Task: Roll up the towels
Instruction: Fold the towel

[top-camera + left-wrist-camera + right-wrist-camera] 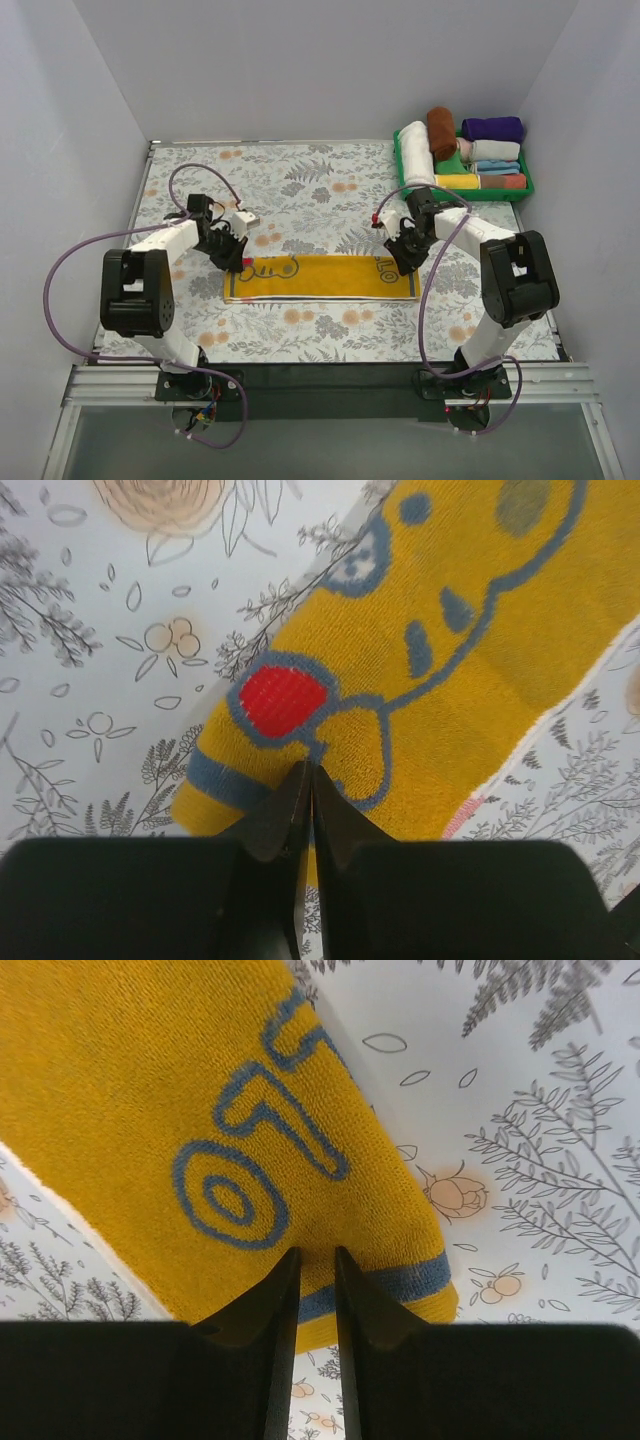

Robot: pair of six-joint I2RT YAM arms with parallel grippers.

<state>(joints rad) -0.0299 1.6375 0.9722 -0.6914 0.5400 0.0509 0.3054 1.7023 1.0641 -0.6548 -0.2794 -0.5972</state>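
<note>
Top external view: yellow towel (320, 277) lies flat on table (300, 190) as a long strip, prob. folded lengthwise, not rolled at all yet. Brown towel (441, 133) sits as a roll in the green tray (500, 194) at the far right corner, next to a white roll (417, 155) & a purple one (491, 128). So not done yet, I'd say: many towels already in the tray, the yellow one left to roll, then prob. into the tray w/ the rest.

Left gripper (243, 262) is at the strip's left end and right gripper (402, 266) at its right end, both low over the cloth. Left wrist view: fingers pressed together w/ only a hairline between them, tips at the towel's end near the red patch (282, 698). Can't tell if any cloth is pinched. Right wrist view: narrow gap between fingers, towel w/ its blue stripe showing through. Can't tell if they're clamped on a fold or just above it.

Hard to make out: no. of layers in the strip. Most of the towel is cut off in both wrist views. Contact btw. tips & cloth is hidden by the fingers themselves. Tray contents are stacked, lower ones partly hidden.
</note>
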